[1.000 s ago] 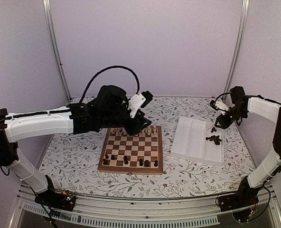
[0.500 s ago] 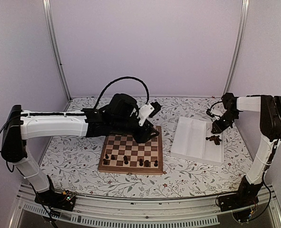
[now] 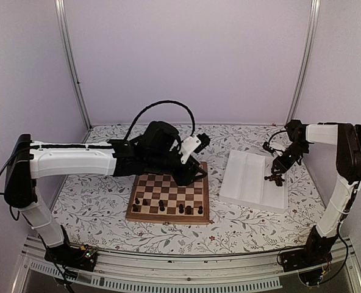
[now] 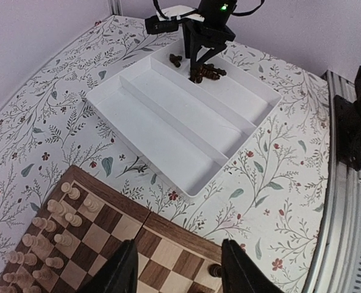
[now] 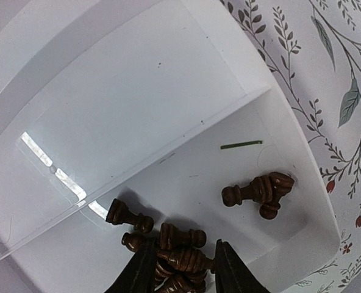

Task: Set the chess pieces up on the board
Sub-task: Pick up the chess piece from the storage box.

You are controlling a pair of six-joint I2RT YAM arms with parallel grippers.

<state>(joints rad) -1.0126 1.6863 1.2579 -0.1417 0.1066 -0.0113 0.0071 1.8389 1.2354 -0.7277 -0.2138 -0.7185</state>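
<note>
The board (image 3: 168, 217) lies mid-table, with several dark chess pieces (image 3: 181, 209) standing along its near rows. More dark pieces lie heaped (image 5: 180, 235) in the right trough of the white tray (image 5: 138, 91). My right gripper (image 5: 185, 268) is down in that heap, its fingers pressed on either side of one lying dark piece (image 5: 189, 259). Two more dark pieces (image 5: 260, 189) lie apart, near the trough wall. My left gripper (image 4: 180, 271) hovers open and empty over the board's corner nearest the tray, above one standing dark piece (image 4: 215, 270).
Pale cream chessmen (image 4: 58, 226) fill the board's far rows; the left arm (image 3: 150, 149) hides them from the top camera. The tray (image 3: 247, 177) sits right of the board on the flowered cloth. A thin green sliver (image 5: 241, 144) lies in the trough.
My right gripper has dropped onto the heap in the tray and its jaws have narrowed around a piece. My left arm has stretched rightward along the board's far edge.
</note>
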